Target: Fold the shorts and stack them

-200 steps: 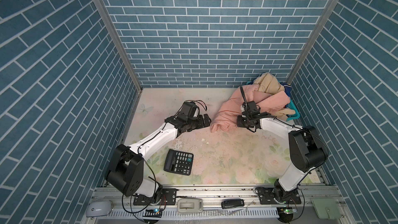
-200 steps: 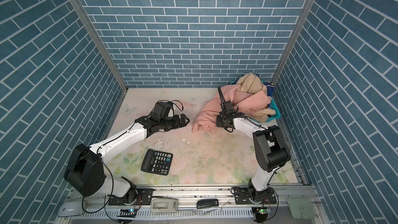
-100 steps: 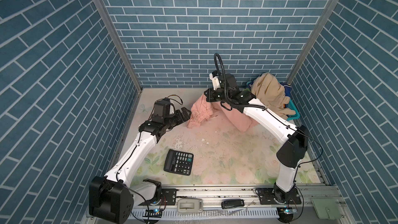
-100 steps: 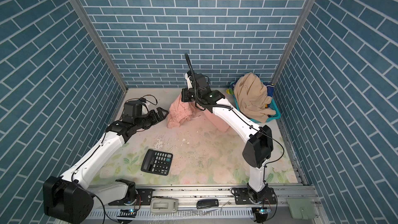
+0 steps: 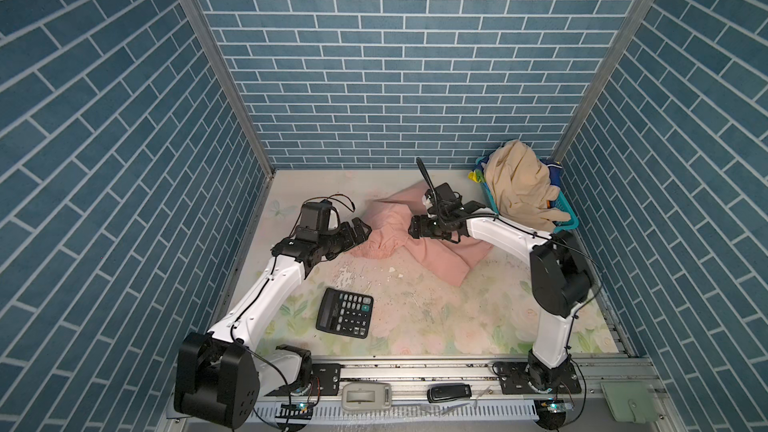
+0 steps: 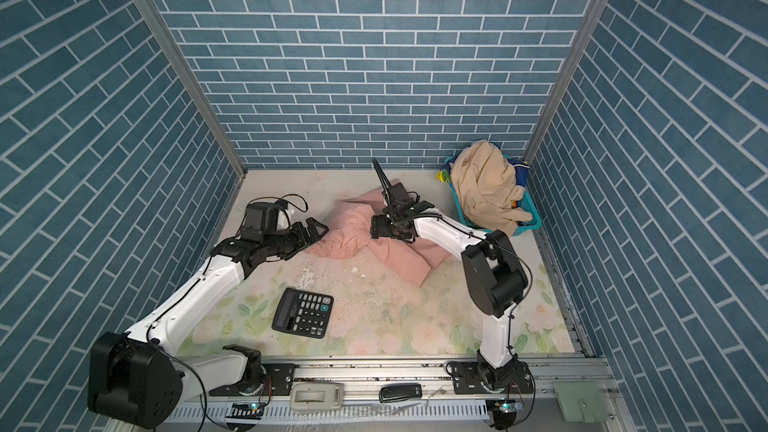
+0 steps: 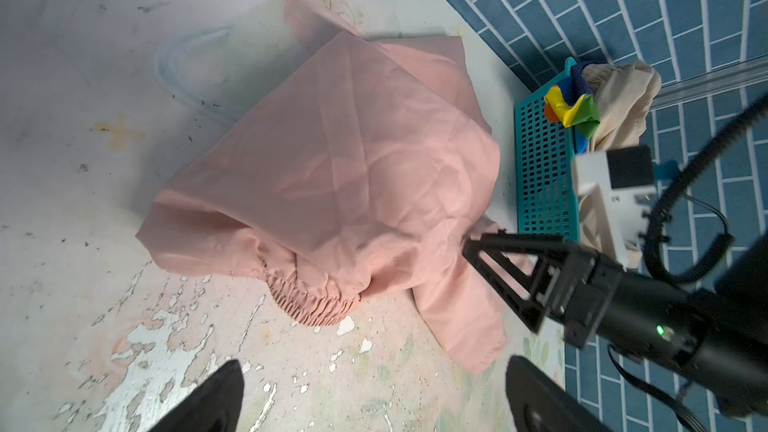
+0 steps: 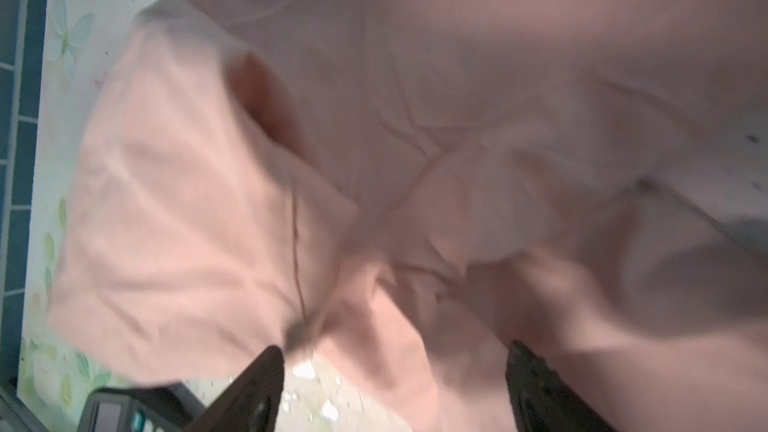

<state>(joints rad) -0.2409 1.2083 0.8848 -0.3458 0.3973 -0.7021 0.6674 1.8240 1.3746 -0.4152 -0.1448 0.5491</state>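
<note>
While its jaws stand wide apart with nothing between them, the right end effector (image 5: 415, 227) hangs low over the crumpled salmon-pink shorts (image 5: 434, 257), which lie in the back middle of the bench (image 5: 436, 317). Whether it touches the cloth is unclear. Opposite it, the left end effector (image 5: 360, 229) is also spread wide and empty, just beside the shorts' gathered waistband. Further out, the beige shorts (image 5: 515, 184) are heaped over a teal basket (image 7: 544, 168) in the back right corner, with the rainbow-striped shorts (image 7: 571, 112) poking out beneath. A calculator (image 5: 344, 312) lies nearer the front, apart from the cloth.
</note>
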